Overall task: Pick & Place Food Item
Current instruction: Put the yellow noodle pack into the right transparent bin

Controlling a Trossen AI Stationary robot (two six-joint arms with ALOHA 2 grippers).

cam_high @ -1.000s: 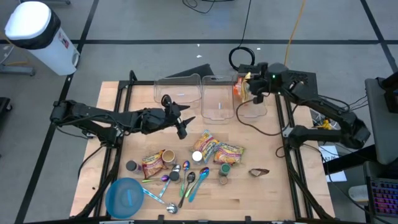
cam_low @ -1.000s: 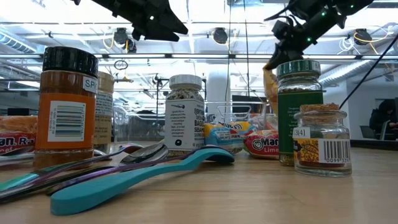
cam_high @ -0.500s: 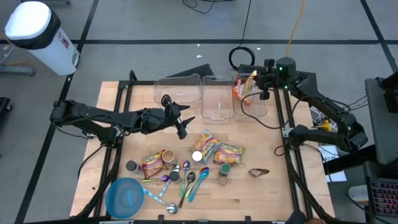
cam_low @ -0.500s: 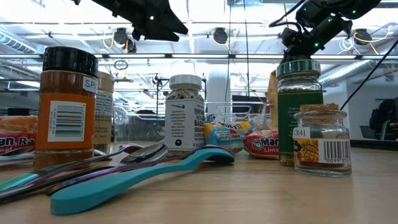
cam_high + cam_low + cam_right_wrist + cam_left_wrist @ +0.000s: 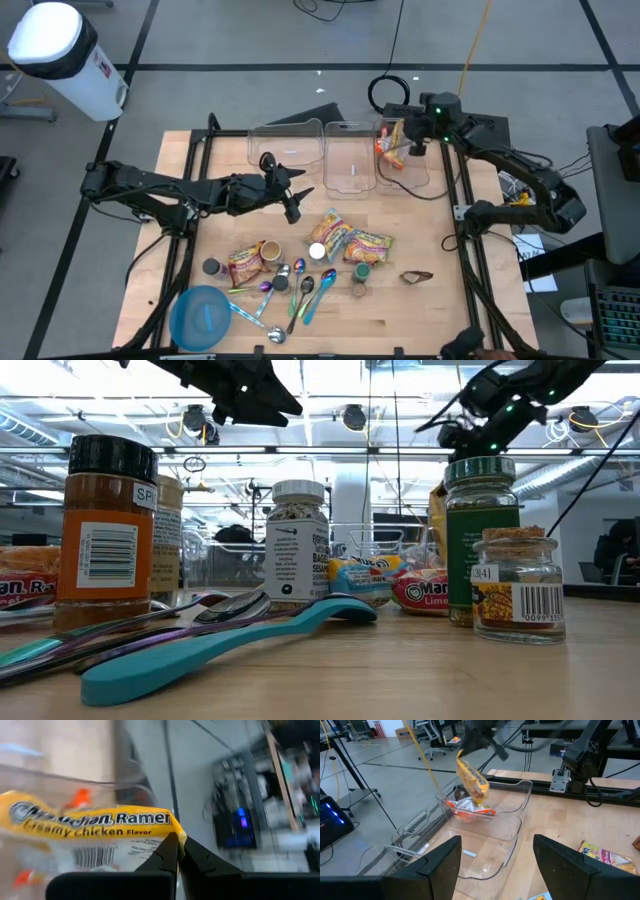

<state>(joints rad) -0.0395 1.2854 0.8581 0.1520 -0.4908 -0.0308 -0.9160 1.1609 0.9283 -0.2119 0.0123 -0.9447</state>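
A: High view — where's the yellow ramen packet (image 5: 392, 133)?

B: Pinched in the right end effector (image 5: 403, 138), fingers closed on its edge, hanging over the rightmost clear plastic bin (image 5: 404, 172) at the back of the wooden surface (image 5: 430, 240).

A: And the left end effector (image 5: 296, 200)?

B: Fingers apart, empty, raised near mid-surface.

Right claw (image 5: 403, 143) over clear bin (image 5: 409, 172), gripping ramen packet (image 5: 392, 137). Left claw (image 5: 291, 196) mid-tabletop (image 5: 420, 240), fingers apart, nothing held.
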